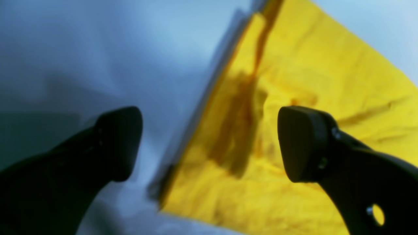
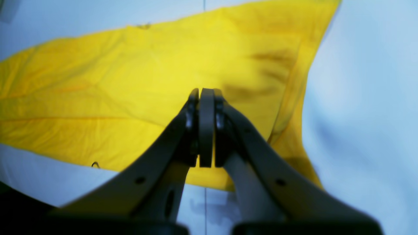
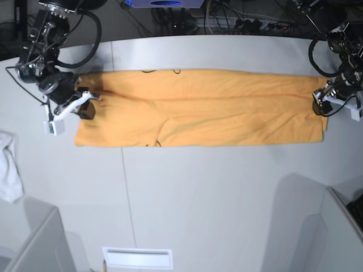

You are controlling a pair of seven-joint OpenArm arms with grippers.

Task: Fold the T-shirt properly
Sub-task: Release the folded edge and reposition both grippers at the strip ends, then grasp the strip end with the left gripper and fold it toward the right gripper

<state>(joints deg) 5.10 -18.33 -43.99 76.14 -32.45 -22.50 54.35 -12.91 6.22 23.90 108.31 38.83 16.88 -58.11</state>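
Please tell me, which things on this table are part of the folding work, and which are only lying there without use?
Part of the work:
- T-shirt, folded into a long strip
- right tool, shut, at one end
- left tool, open, at the other end

Only lying there:
- white cloth at the table edge
- cables behind the table

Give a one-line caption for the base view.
Both grippers at opposite ends of the long-folded T-shirt on the table.

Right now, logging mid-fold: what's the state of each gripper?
Left gripper: open, empty, over the T-shirt edge.
Right gripper: shut, empty.
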